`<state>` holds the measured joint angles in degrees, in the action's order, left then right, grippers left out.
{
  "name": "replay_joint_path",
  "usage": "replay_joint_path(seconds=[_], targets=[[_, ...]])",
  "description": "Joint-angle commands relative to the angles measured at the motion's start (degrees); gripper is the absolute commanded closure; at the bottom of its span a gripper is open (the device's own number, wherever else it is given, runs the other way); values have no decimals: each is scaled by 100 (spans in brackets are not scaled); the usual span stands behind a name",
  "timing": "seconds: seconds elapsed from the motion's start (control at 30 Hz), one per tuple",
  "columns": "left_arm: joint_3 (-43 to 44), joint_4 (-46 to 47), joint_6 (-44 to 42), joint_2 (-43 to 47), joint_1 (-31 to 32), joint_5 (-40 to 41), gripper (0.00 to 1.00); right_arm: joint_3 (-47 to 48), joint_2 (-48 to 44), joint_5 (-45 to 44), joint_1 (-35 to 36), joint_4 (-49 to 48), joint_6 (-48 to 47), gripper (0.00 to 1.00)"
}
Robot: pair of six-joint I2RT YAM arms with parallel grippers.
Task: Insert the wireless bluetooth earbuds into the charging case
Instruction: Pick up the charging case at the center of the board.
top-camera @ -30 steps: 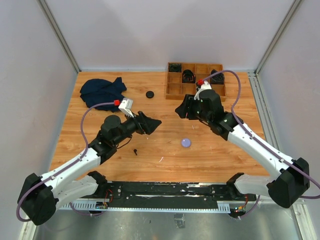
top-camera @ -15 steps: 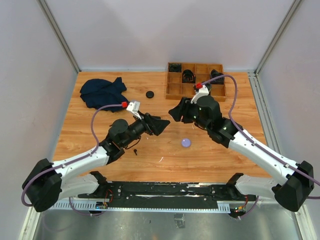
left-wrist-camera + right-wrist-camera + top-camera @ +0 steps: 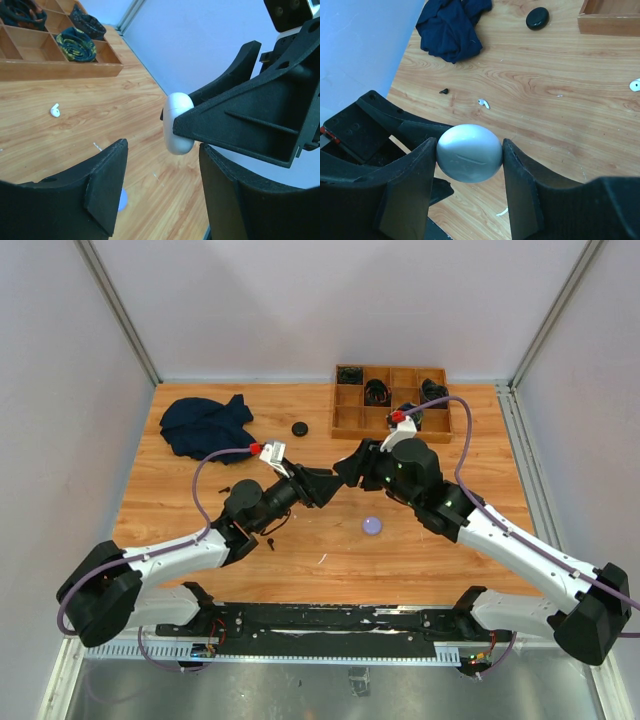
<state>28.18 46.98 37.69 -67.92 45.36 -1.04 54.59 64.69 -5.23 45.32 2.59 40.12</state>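
**Case held up mid-table, earbuds loose on the wood**

Top view: the left gripper [image 3: 322,486] and right gripper [image 3: 348,468] now nearly meet over the table [image 3: 200,530]; a second ago they were well apart.
Left wrist view: the left jaws are spread below the white case [image 3: 178,122], not touching it, and a white earbud [image 3: 55,110] lies on the wood beyond.
Right wrist view: the right jaws pinch the case by its sides. It looks smooth, hard, light and slippery, so it is best gripped squarely across its middle.

White arm links [image 3: 175,555], blk joints [image 3: 245,502]; purple cables [image 3: 466,430] w/ red connectors [image 3: 397,417]; blk angular fingers [image 3: 105,190].
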Motion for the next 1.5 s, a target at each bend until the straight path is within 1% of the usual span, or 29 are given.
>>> replay_joint_path(seconds=[0.0,0.13,0.3,0.4,0.47,0.6,0.7,0.77,0.8,0.9,1.07,1.1,1.2,1.3,1.47], targets=[[50,584,59,-154,86,63,38,-123,-137,-208,213,-293,162,56],[23,808,124,-288,95,130,42,-156,-137,-258,300,-343,171,55],[-21,1085,180,-433,95,143,50,-234,-118,-268,346,-369,234,53],[-85,1226,218,-459,95,170,56,-272,-141,-267,356,-392,251,51],[-164,1337,220,-452,95,206,63,-281,-166,-283,355,-389,243,48],[-322,1537,204,-439,95,225,71,-295,-211,-407,355,-406,68,38],[-431,1534,145,-413,95,175,75,-360,-308,-479,342,-504,-214,27],[-527,1558,138,-387,75,178,77,-472,-407,-418,304,-772,-497,19],[-584,1586,138,-366,51,147,77,-542,-476,-304,256,-932,-686,15],[-726,1708,216,-322,-106,-108,78,-591,-637,279,-8,-1063,-1290,9],[-919,1996,405,-232,-439,-731,78,-659,-830,1878,-651,-1131,-2160,0],[-943,2041,412,-201,-499,-878,78,-659,-846,2282,-783,-1100,-2238,0],[-952,2052,399,-91,-653,-1338,78,-676,-849,3068,-1101,-1056,-2439,1],[-955,2052,337,66,-765,-1771,78,-678,-802,3899,-1261,-1066,-2679,1],[-887,1995,219,310,-870,-2396,78,-685,-723,4567,-1287,-1124,-3039,1]])
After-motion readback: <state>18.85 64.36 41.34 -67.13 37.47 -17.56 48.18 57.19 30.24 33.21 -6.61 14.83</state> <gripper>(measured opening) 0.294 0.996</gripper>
